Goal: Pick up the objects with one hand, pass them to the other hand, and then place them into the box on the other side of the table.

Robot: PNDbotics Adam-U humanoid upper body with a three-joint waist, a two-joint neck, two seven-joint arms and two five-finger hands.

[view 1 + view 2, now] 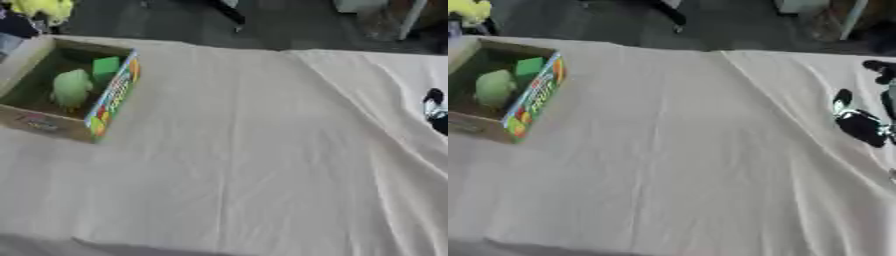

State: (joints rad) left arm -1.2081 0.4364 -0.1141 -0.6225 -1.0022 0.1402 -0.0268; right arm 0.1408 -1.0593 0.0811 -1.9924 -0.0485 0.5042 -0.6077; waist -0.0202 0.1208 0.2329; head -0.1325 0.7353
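An open cardboard box [112, 97] with a colourful printed side stands at the table's left, near the far edge. Inside it lie a pale green rounded object [70, 87] and a bright green block [106, 66]. My right hand [859, 125] shows at the right edge as a blurred black and silver shape low over the cloth, far from the box, with nothing visible in it. My left hand appears at the top left corner.
A beige cloth [245, 165] with long creases covers the table. My left hand holds something yellow [44, 7] up at the far left corner. Dark floor and furniture legs lie behind the far edge.
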